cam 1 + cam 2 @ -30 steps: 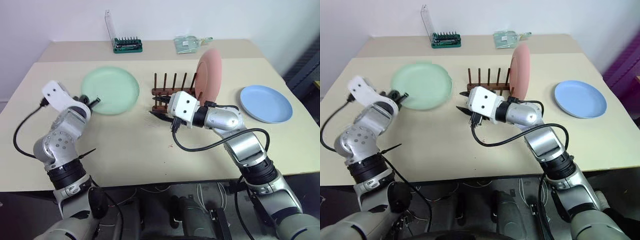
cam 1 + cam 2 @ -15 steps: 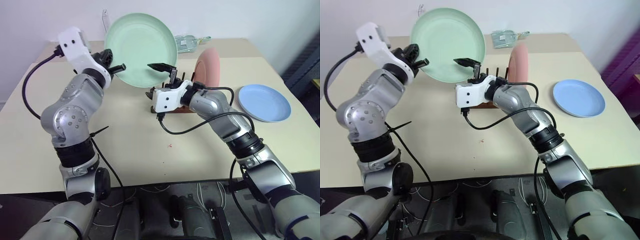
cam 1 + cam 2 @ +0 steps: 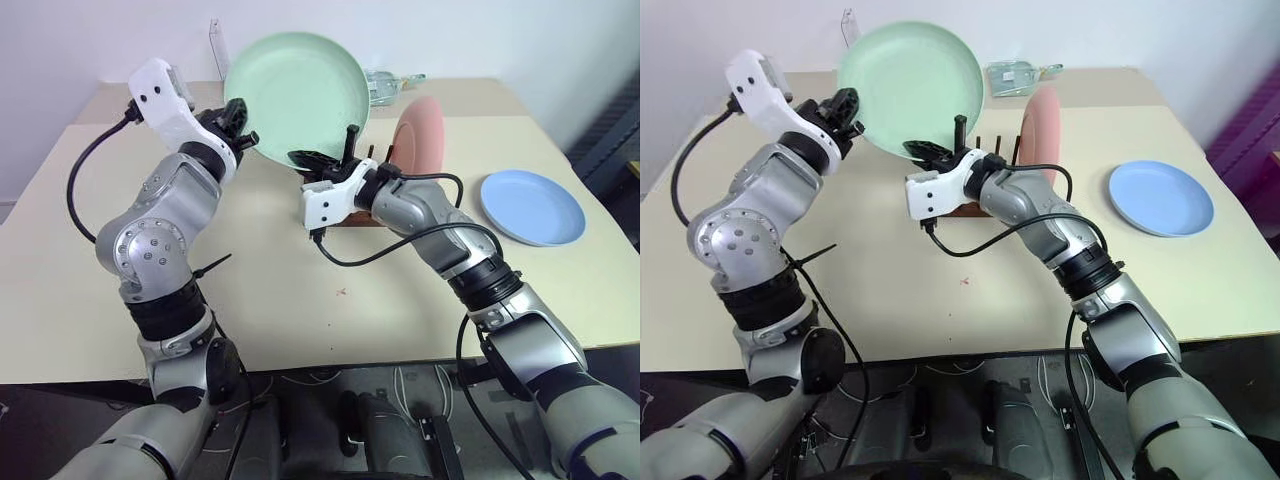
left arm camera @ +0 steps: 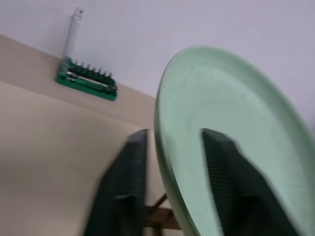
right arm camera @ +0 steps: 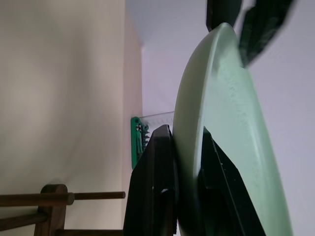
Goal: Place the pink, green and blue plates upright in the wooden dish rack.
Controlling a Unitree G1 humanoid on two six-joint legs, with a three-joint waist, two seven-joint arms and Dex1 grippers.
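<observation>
While the green plate (image 3: 296, 95) hangs upright in the air between both my grippers, I note these lines.

Green plate: lifted above the table (image 3: 260, 290), just left of and above the wooden dish rack (image 3: 345, 185).

Right gripper (image 5: 184, 162): fingers pressed onto the plate's lower rim, pinching it.

Left gripper (image 4: 172, 182): fingers straddle the plate's left rim, spread with gaps showing, so apparently no longer clamping.

Step in hand: a handover, I judge, from left to right.

Next move: left fingers draw clear; right lowers the plate edge-down between pegs.

Pink plate (image 3: 420, 140): standing upright in the rack's right end.

Blue plate (image 3: 532, 207): flat on the table, well right.
</observation>
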